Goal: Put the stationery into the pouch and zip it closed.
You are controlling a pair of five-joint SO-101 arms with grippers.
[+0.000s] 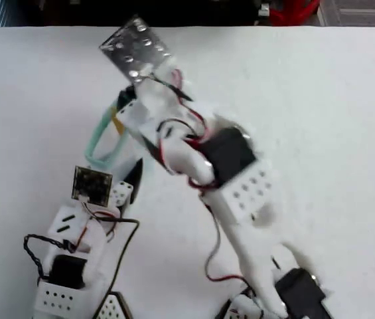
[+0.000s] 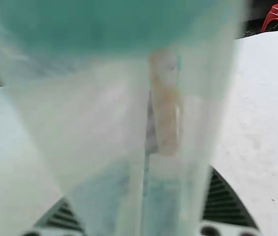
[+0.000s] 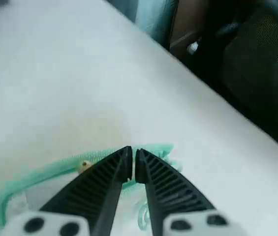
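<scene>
Across the high view lies a white table (image 1: 333,100), the largest thing here. The right arm (image 1: 240,186) comes next: its base sits at the 5 o'clock edge and its white links run on a slant toward 11 o'clock, ending past the middle. The left arm (image 1: 68,266) is shorter in the view, based at 7 o'clock and pointing toward 1 o'clock.

Between the two arm ends, at about 10 o'clock from the table's middle, is the pouch (image 1: 102,143), clear with a teal rim, seen as a narrow teal loop. The left gripper (image 1: 133,174) is just at the pouch's 5 o'clock side. From its own wrist the pouch hangs right against the camera, and I cannot tell whether that gripper grips it.

The right gripper (image 3: 133,156) has its black ribbed jaws drawn together to a thin slit, the tips at the pouch's teal rim. I cannot tell whether they pinch it.

Smallest is a yellowish piece (image 2: 164,108), an oblong seen blurred through the pouch wall.
</scene>
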